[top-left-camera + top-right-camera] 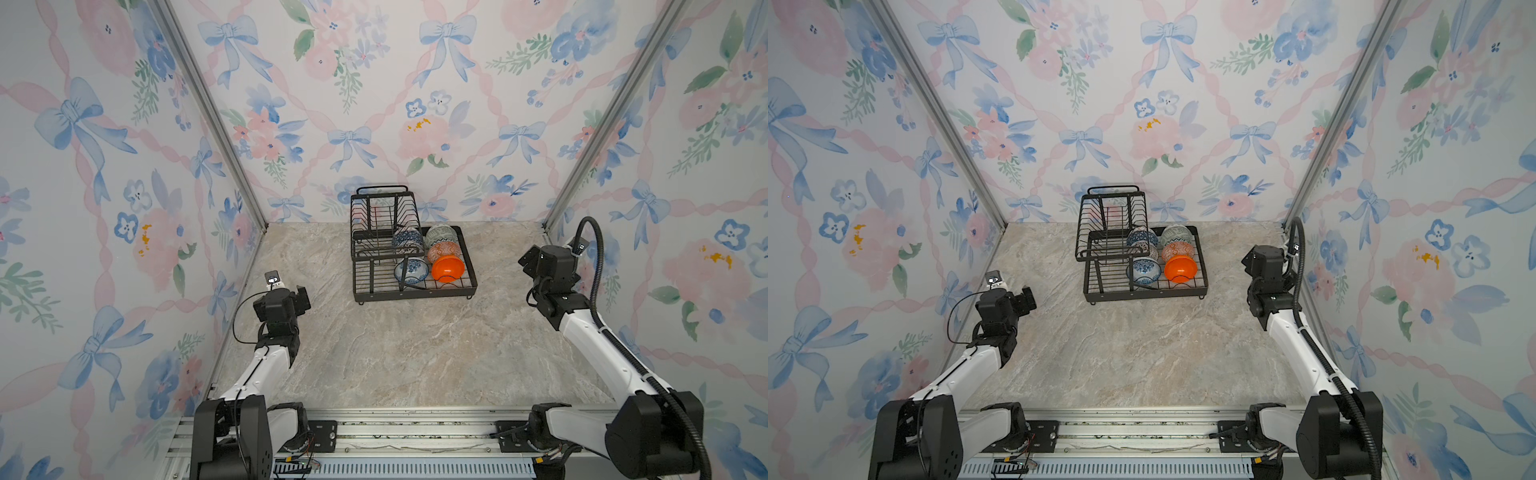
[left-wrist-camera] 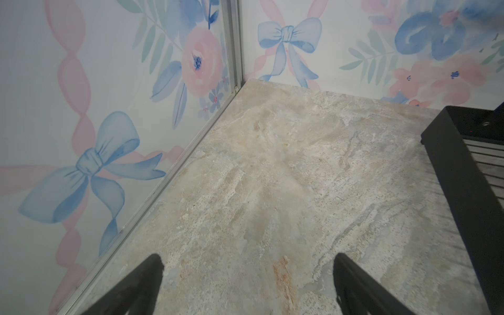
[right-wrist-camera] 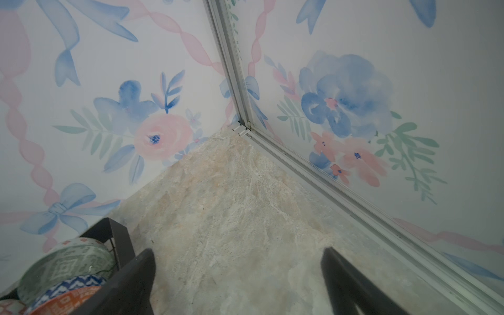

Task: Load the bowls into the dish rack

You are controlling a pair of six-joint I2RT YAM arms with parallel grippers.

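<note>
All six bowls [image 1: 1177, 251] are seen inside the dish rack [image 1: 415, 296], at the centre of both top views, on its lower tray to the right of the raised basket. The dark-blue bowl [image 1: 407, 240] and the green-white bowl [image 1: 440, 235] are placed at the back, the orange-white bowl [image 1: 445, 251] and another patterned bowl in the middle, and the floral bowl [image 1: 411, 270] and the plain orange bowl [image 1: 447, 268] in front. The load is judged complete — so the remaining hazard is disturbance. The bowls are tipped on edge and crowded together. If the rack were nudged by an arm sweeping across the bench [image 1: 395, 353], the right-hand row could be toppled, and the plain orange bowl, nearest the low front rim, could be rolled out.

The left arm is folded at the lower left of the top views. The left tool [image 2: 248, 260] is spread wide and empty, pointed toward the back-left corner. The right arm is bent at the right edge; the right tool [image 3: 238, 253] is likewise spread wide with nothing between its jaws — aimed past the rack's corner toward the back-right corner.
</note>
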